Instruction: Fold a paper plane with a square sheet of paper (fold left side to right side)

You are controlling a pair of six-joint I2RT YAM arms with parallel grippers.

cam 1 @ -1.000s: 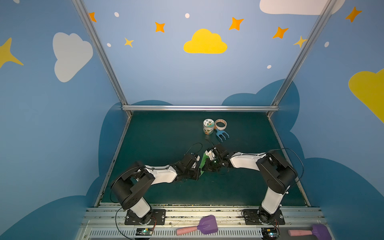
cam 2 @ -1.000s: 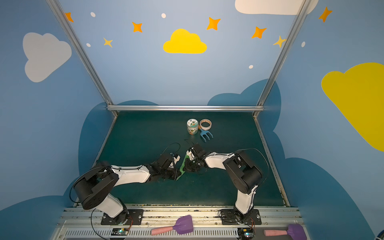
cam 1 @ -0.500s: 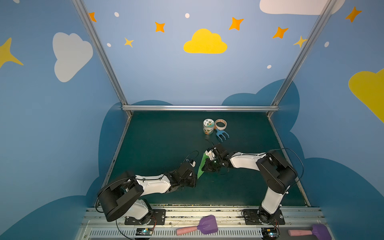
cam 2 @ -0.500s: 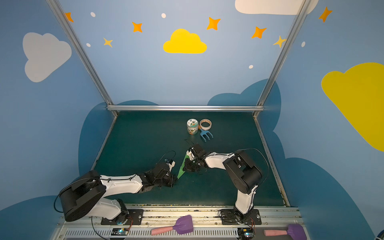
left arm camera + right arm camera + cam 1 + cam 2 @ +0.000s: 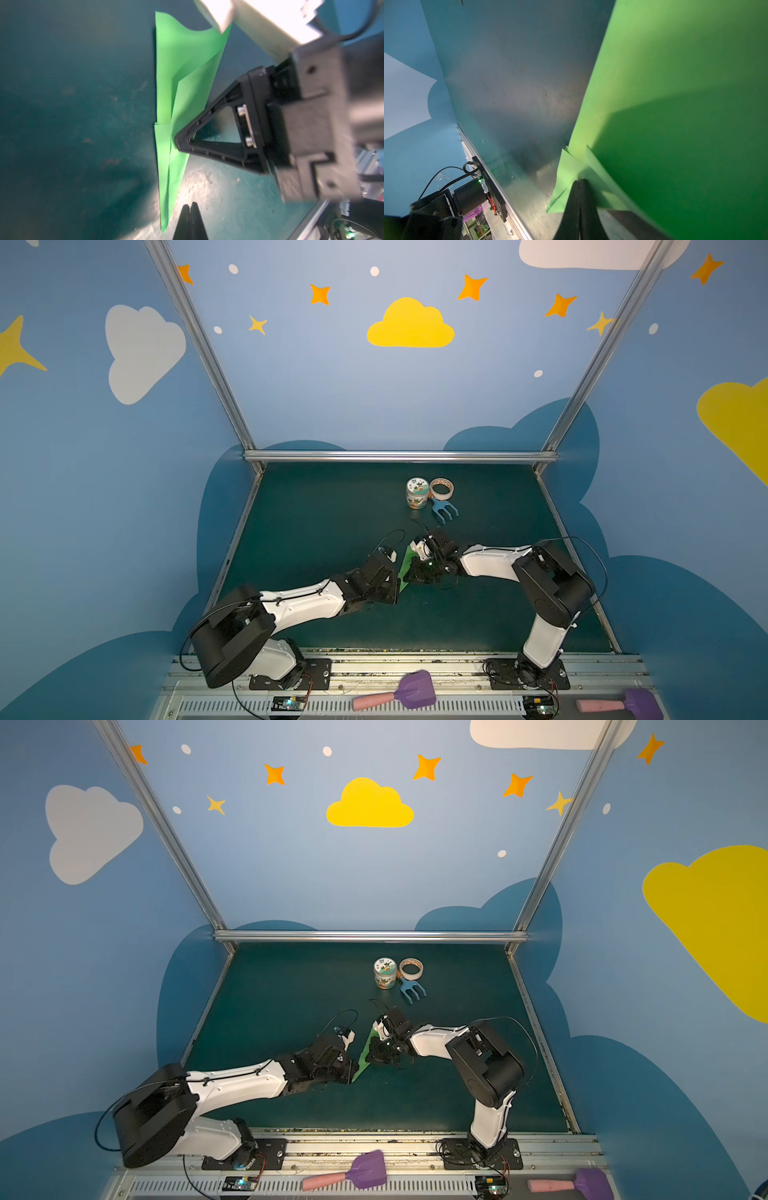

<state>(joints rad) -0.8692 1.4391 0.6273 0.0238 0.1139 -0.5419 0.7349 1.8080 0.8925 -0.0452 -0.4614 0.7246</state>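
Green paper plane (image 5: 187, 62) partly covered by the closed right gripper (image 5: 176, 139).

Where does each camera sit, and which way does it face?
Top views: high over the front rail, looking down at the table; both arms show.
Left wrist: on the left arm, facing the paper plane; left gripper shut, right gripper pressing the plane.
Right wrist: close above the plane; its shut fingertips.
Shared: the plane.

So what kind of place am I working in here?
Probably an enclosed robot data-collection booth: walls painted with clouds and stars, an aluminium frame, and the left arm and right arm bolted to a rail beside a green mat.
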